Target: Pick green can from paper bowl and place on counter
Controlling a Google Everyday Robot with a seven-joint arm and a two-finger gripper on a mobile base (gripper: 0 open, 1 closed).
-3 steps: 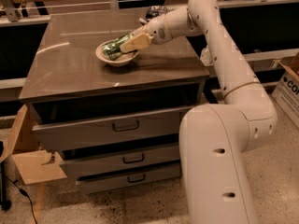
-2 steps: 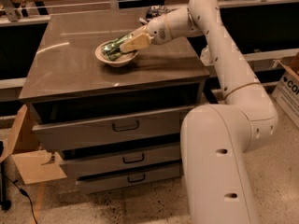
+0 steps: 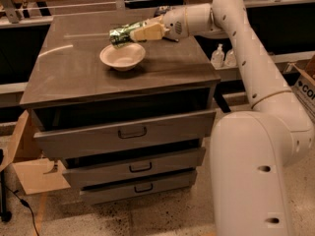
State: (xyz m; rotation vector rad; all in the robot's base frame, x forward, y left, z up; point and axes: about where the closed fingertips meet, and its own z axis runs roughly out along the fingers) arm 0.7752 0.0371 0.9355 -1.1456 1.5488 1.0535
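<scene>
Green can [image 3: 117, 36] in end effector [image 3: 130, 33] aloft

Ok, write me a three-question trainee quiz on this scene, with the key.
1. True or false: the green can lies inside the paper bowl.
2. Pick one: the tool is A) open beside the drawers, B) shut on the green can, held in the air above the counter, C) resting flat in the paper bowl.
3. How many handled drawers show below the counter?
Key: 1 false; 2 B; 3 three.
</scene>
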